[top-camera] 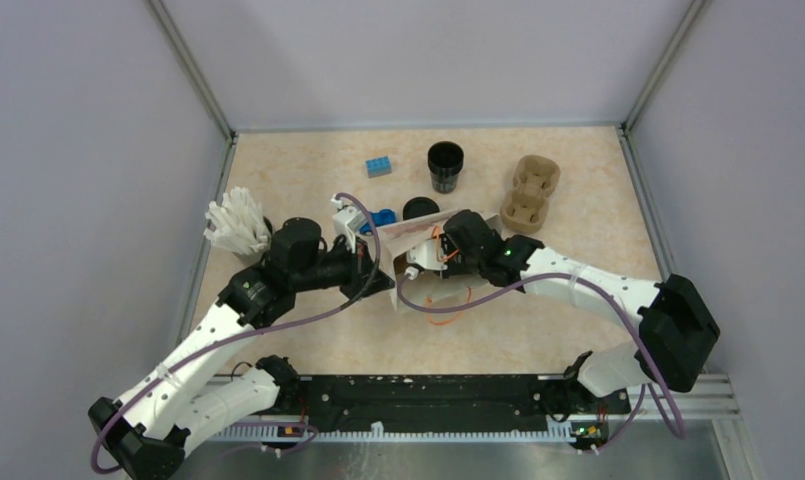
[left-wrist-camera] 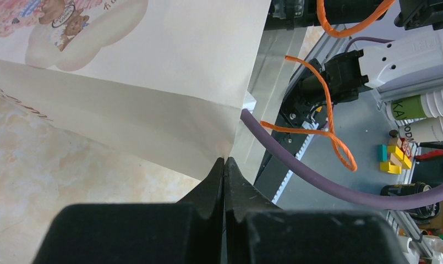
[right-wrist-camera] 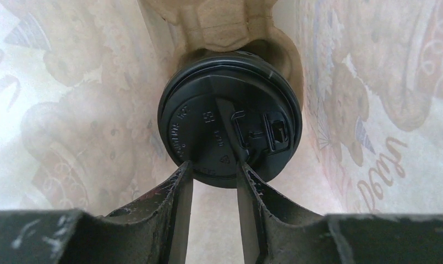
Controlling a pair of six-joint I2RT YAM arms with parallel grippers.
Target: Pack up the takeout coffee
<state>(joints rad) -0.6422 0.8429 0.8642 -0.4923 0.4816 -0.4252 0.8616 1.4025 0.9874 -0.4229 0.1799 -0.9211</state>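
Note:
A black takeout cup with its lid on [right-wrist-camera: 230,129] sits in a brown pulp carrier [right-wrist-camera: 230,22] inside the bear-print paper bag [right-wrist-camera: 70,110]. My right gripper [right-wrist-camera: 213,165] is inside the bag with its jaws apart, the fingertips just in front of the lid's lower edge. In the top view the right gripper [top-camera: 433,255] is at the mouth of the bag [top-camera: 418,235], which stands upright. My left gripper [left-wrist-camera: 224,160] is shut on the bag's edge [left-wrist-camera: 153,82]. A second open black cup [top-camera: 445,165] and a loose black lid [top-camera: 419,208] stand behind the bag.
An empty brown pulp carrier [top-camera: 531,192] lies at the back right. A blue brick [top-camera: 379,166] is at the back, and another blue piece [top-camera: 383,217] is near the bag. A cup of white utensils [top-camera: 236,225] stands at the left wall. The bag's orange handles [top-camera: 448,300] trail forward.

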